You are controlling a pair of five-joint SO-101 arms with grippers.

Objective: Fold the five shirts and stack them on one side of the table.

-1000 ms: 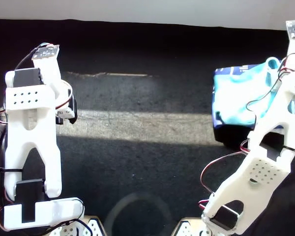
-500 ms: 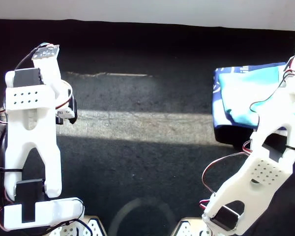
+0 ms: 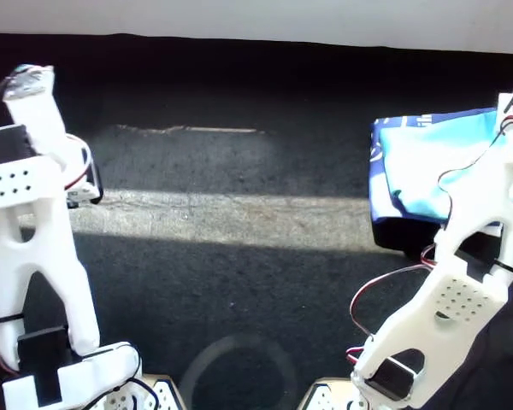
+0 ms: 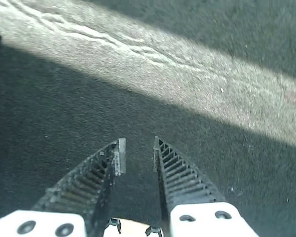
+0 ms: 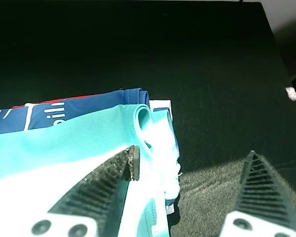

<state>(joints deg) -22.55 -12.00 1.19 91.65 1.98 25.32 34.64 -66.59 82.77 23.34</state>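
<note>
Your left arm (image 3: 26,222) is moving at the left edge of the counter (image 3: 239,290). Its end effector (image 4: 138,154) is hanging well above bare surface with its jaws a narrow gap apart and nothing between them. My read: it's swinging out of the way, since no shirt is lying beneath its jaws.

A sunlit stripe (image 3: 239,218) is running across the middle of the counter, with no garment on it.

The folded stack (image 3: 410,171) is sitting at the right side. A teal shirt (image 5: 64,143) is lying on top, a blue shirt (image 5: 89,106) under it, and a red sliver (image 5: 39,104) is showing at that edge. I can't count all the layers.

Your right arm (image 3: 462,290) is reaching over the stack. Its end effector (image 5: 191,159) is spread wide and gripping nothing, with one jaw over the teal collar and the other past the stack's edge, over the counter.

Judging by this, the teal shirt is released onto the pile and the task is looking near done. The collar is bunching slightly, so watch for snagging it when you're lifting clear.
</note>
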